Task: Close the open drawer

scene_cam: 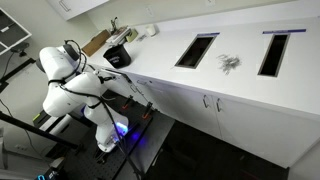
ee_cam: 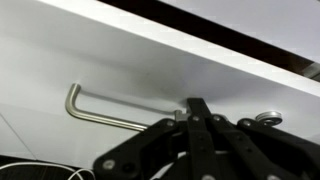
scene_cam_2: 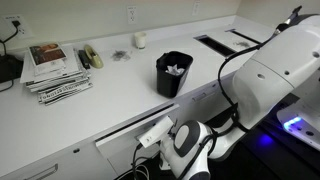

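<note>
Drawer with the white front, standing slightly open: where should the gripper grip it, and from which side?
Probably best is the thin bent-steel bar handle on the shallow white-fronted drawer, approached head-on from the front. The bar runs along the panel and stands off it on a bent end, leaving room for the black gripper to close across it.

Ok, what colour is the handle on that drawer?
Brushed silver metal: the handle stands out against the white drawer front. The wrist view shows it best.
</note>
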